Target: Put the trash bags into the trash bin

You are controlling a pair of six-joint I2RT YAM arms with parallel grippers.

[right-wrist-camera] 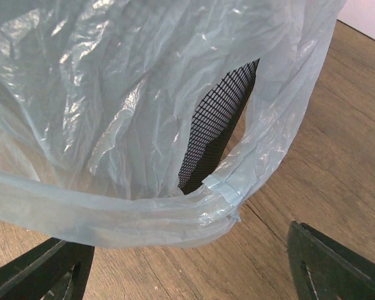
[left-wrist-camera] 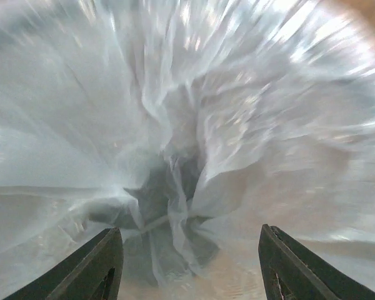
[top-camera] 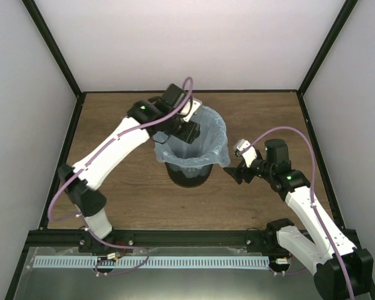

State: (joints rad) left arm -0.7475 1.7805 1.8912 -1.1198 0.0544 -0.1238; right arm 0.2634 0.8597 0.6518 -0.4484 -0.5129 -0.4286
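1. The light-blue trash bag [top-camera: 217,149] lines the black mesh trash bin [top-camera: 187,177], its rim draped outside.
2. The bin stands mid-bench [top-camera: 131,203].
3. The left hand [left-wrist-camera: 190,229] is inside the bag's mouth, fingers spread, holding nothing.
4. The right hand [right-wrist-camera: 187,237] is just beside the bin, fingers apart.

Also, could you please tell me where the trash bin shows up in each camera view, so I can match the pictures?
Top external: the trash bin stands at the centre of the picture, lined by the blue bag.
Left wrist: the bin cannot be made out; the blue bag fills the view from inside.
Right wrist: the trash bin shows as black mesh at centre, through a gap in the blue bag.
Shared landmark: the blue bag.
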